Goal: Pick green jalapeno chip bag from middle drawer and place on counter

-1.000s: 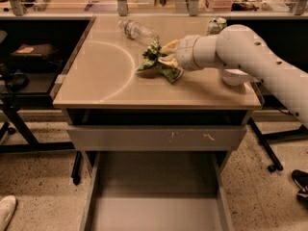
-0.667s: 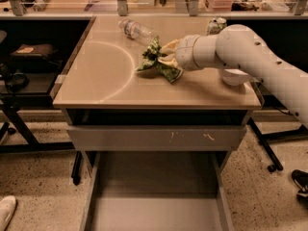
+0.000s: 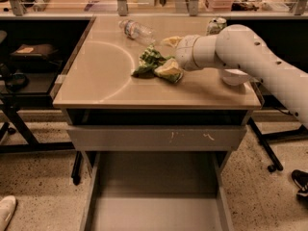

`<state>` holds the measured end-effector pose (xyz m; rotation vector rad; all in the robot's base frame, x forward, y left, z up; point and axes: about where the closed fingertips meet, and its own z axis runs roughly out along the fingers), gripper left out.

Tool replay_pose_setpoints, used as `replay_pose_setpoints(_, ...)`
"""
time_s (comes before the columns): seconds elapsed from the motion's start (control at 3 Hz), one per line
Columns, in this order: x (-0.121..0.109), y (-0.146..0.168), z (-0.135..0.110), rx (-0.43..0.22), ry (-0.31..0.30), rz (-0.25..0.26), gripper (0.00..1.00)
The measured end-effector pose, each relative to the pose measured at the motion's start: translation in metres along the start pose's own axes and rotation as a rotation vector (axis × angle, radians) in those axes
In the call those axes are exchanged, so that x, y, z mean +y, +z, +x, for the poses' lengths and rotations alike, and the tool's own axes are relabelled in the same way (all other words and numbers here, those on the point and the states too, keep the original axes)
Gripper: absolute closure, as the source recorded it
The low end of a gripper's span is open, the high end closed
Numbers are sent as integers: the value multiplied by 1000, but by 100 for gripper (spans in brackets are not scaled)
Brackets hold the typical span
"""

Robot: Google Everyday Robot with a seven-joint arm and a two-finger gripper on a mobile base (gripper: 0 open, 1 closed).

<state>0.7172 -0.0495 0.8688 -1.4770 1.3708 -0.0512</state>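
The green jalapeno chip bag [image 3: 150, 61] lies crumpled on the beige counter [image 3: 98, 73], near its middle. My gripper [image 3: 166, 56] reaches in from the right on a white arm and sits at the bag's right end. Its two yellowish fingers stand apart: one finger [image 3: 172, 41] is behind the bag, and the other overlaps the bag's near right corner. The gripper is open. The middle drawer [image 3: 154, 191] is pulled out below the counter, and its grey floor is bare.
A clear plastic water bottle [image 3: 137, 31] lies at the counter's back. A soda can [image 3: 216, 25] and a white bowl [image 3: 236, 77] sit behind my arm. The grey drawer front [image 3: 156, 137] with scuff marks is closed. Dark shelving [image 3: 29, 57] stands to the left.
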Motion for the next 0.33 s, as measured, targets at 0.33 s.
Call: replay_pose_setpoints(0.33, 0, 0, 0, 0, 0, 0, 0)
